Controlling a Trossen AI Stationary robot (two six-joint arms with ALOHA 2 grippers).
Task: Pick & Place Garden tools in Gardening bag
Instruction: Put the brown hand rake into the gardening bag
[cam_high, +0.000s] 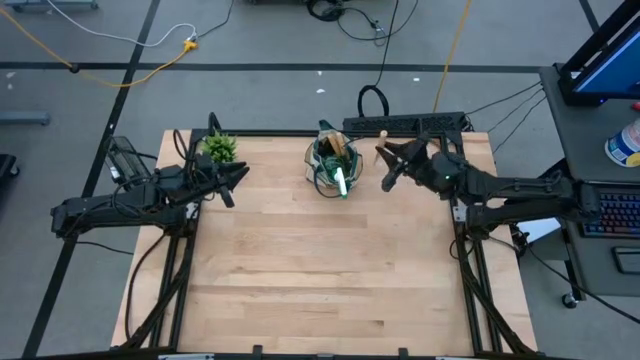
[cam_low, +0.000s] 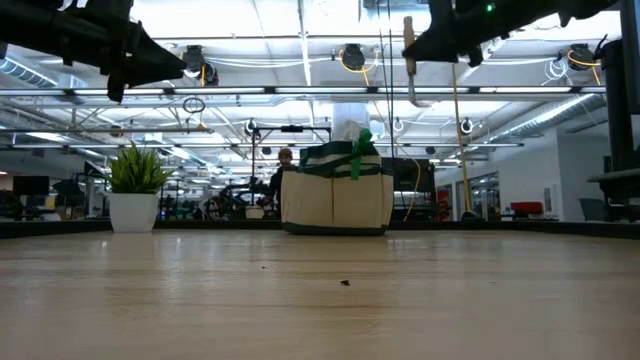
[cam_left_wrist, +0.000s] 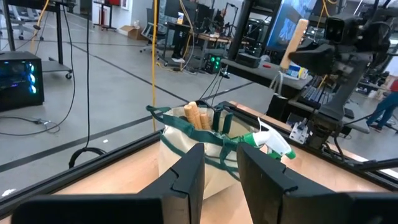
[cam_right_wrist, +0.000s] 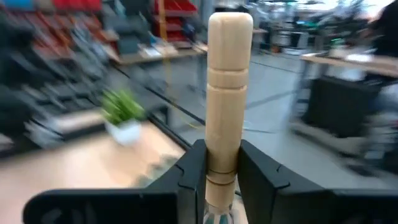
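Your right gripper (cam_right_wrist: 217, 163) has its two fingers closed on a wooden handle (cam_right_wrist: 227, 93) of a garden tool, and the handle stands up between them. You cannot see the metal end of this tool in the right wrist view. From above, the right gripper (cam_high: 392, 160) is just to the right of the gardening bag (cam_high: 333, 163), over the far part of the table (cam_high: 330, 280), and the tool (cam_high: 381, 141) is in it. In the low view the same tool (cam_low: 409, 50) hangs high above the table, held up in the air, to the right of the bag (cam_low: 336, 198).

Your left gripper (cam_left_wrist: 219, 180) holds nothing; its fingers stand a small gap apart. From above, it (cam_high: 233, 182) waits at the left side of the table, close to the potted plant (cam_high: 219, 148).

Farther away, the bag (cam_left_wrist: 186, 149) sits at the far edge of the table, in the middle. Inside it you see wooden handles (cam_left_wrist: 198, 116) and the green and white spray bottle (cam_left_wrist: 264, 140) with its nozzle pointing out. The potted plant (cam_low: 135, 190) stands left of the bag, well apart from it. Behind the bag, in the room, a person (cam_low: 279, 172) shows.
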